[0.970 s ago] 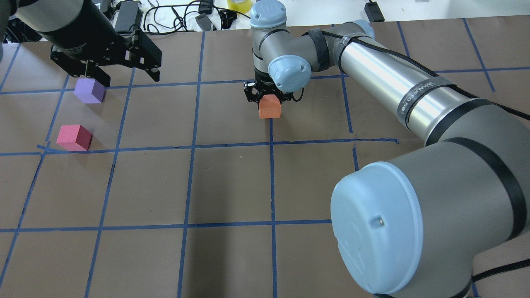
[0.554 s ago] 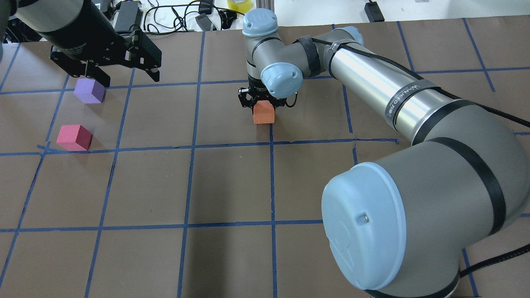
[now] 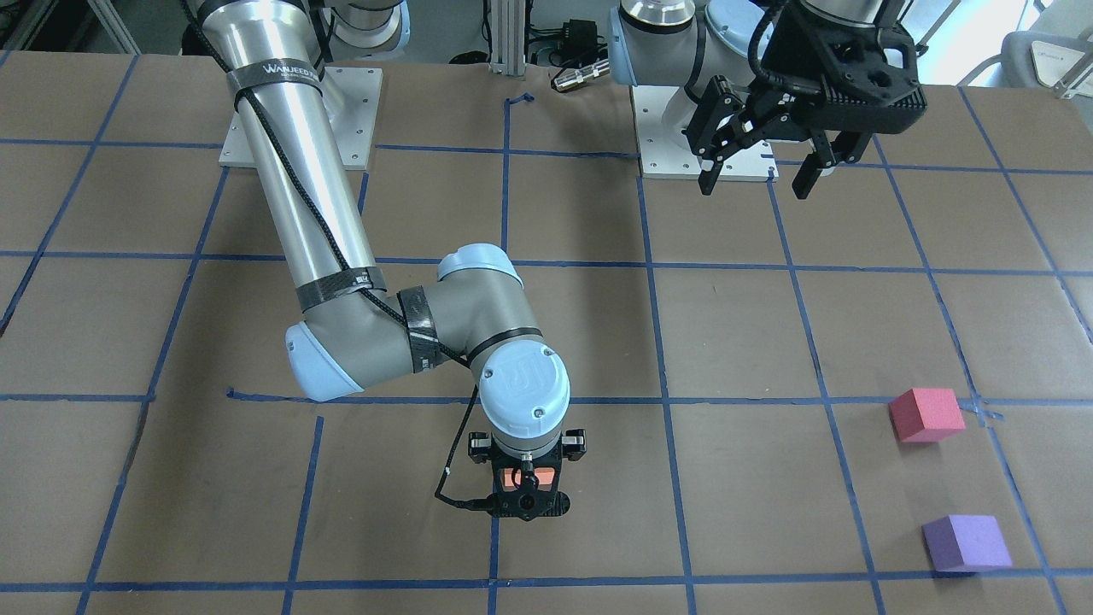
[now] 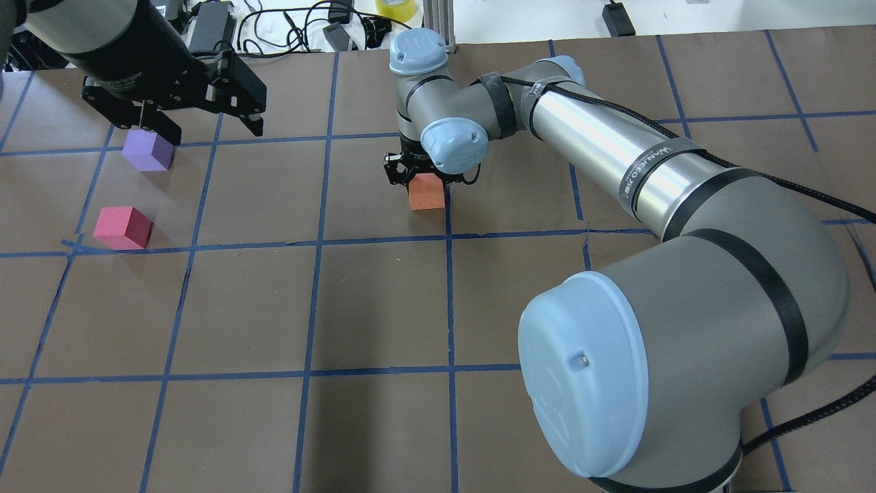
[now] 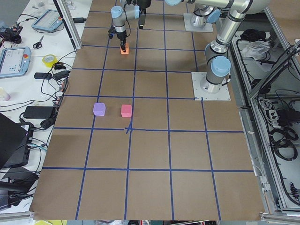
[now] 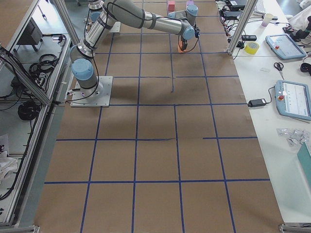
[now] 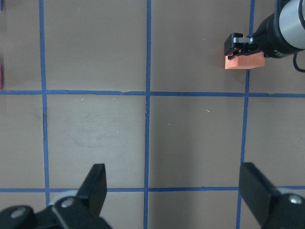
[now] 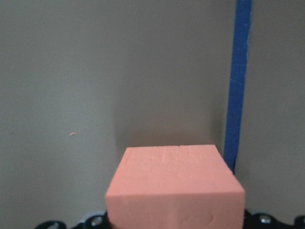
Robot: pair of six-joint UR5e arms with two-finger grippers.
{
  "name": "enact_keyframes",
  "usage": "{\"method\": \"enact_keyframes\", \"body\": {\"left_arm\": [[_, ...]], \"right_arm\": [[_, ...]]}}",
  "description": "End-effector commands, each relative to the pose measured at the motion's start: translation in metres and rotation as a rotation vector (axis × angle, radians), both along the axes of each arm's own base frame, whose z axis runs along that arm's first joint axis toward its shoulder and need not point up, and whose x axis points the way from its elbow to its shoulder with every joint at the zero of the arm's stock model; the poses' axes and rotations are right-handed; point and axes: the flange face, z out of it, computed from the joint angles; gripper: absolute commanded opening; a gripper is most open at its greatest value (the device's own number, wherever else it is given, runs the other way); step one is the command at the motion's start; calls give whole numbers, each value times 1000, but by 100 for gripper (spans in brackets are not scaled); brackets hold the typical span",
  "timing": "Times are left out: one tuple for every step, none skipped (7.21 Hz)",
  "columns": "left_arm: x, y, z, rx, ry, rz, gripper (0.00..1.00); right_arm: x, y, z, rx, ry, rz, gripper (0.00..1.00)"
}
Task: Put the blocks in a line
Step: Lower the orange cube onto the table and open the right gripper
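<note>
- Firstly, nearest the robot's base, the pinkish-red block [image 4: 123, 227] sits flat on the brown-papered table [image 4: 376, 308], beside a crossing of blue tape [image 4: 311, 301]. It is matte and sharp-edged.
- Farther out, mid-table, the right gripper [image 4: 417, 179] points down, its fingers clamped on the orange block [image 4: 427, 194], just beside a tape line. Whether the block touches the paper, I cannot tell.
- Farthest, the purple block [image 4: 147, 150] rests flat, well apart from the orange block.
- The left gripper [image 4: 209, 127] hangs high over the table, jaws spread wide.

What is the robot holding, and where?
The right gripper holds the orange block, jaws shut on its upper sides. The left gripper is open and empty.
</note>
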Motion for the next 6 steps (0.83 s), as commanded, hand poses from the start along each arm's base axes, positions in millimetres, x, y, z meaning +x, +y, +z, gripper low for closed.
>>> {"method": "enact_keyframes", "body": {"left_arm": [[0,0,0,1,0,0,100],[0,0,0,0,-1,0,100],[0,0,0,-2,-1,0,100],[0,1,2,-2,-4,1,100],[0,0,1,-2,-4,1,100],[-1,1,0,1,-1,-1,100]], "right_arm": [[3,2,3,-8,2,2,100],[3,2,7,-13,7,4,100],[2,1,19,-29,0,3,100],[0,4,47,-58,-14,-1,100],[-9,5,75,-82,-15,-10,100],[-28,7,96,-61,-5,-11,100]]}}
